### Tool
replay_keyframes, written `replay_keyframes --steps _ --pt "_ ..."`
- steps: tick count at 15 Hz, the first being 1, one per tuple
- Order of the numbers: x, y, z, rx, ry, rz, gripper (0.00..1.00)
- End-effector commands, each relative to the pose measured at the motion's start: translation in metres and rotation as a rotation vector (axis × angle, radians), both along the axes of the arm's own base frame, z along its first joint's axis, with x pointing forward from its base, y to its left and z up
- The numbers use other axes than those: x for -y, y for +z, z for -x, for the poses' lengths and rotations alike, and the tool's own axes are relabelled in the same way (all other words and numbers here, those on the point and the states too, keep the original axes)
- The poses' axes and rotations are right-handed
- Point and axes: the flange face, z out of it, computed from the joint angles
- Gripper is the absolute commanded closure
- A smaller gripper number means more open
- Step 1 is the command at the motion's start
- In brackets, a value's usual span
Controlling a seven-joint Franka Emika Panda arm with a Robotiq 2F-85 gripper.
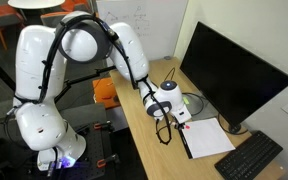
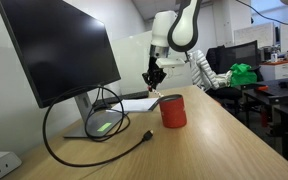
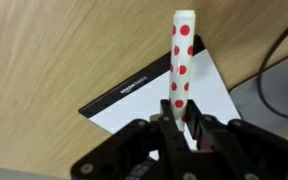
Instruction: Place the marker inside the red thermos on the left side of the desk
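Nearest my wrist camera I had the gripper. Its fingers were drawn in close and pinched the marker by the end nearest the wrist. The white, red-dotted barrel stuck out past the fingertips, and its long axis ran across the fingers, not along them. Beyond it lay the paper pad on the desk. There was no red thermos under the tip in that view, so the marker was not over the mouth.

In an exterior view the red thermos stood upright with its open end up. The gripper hung on the far side of it, above rim height, near but clearly apart. I judged the marker lay nearly level, though it was too small there to be sure. The monitor loomed off to the side of the thermos.

My read was that the marker still had to be turned upright. The coming move turned on sliding it sideways over the thermos's mouth before lowering, and clipping the rim was the risk.
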Motion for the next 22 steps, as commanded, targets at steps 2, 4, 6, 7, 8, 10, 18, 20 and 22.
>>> replay_keyframes --steps 2,4,6,7,8,10,18,20,22 --pt "-0.027 0.022 0.012 0.111 0.066 0.05 0.95" --pt "-0.035 0.032 0.012 0.193 0.059 0.105 0.95" --pt "-0.041 0.046 0.009 0.3 0.01 0.172 0.95" --pt "-0.047 0.051 0.009 0.334 -0.022 0.199 0.95" --pt "-0.056 0.057 0.01 0.368 -0.051 0.217 0.95" --pt "-0.082 0.063 0.009 0.41 -0.115 0.251 0.95" --pt "-0.124 0.072 0.003 0.531 -0.356 0.377 0.95" --pt "-0.127 0.07 0.002 0.561 -0.382 0.446 0.95" --pt "-0.137 0.063 0.003 0.581 -0.368 0.485 0.95"
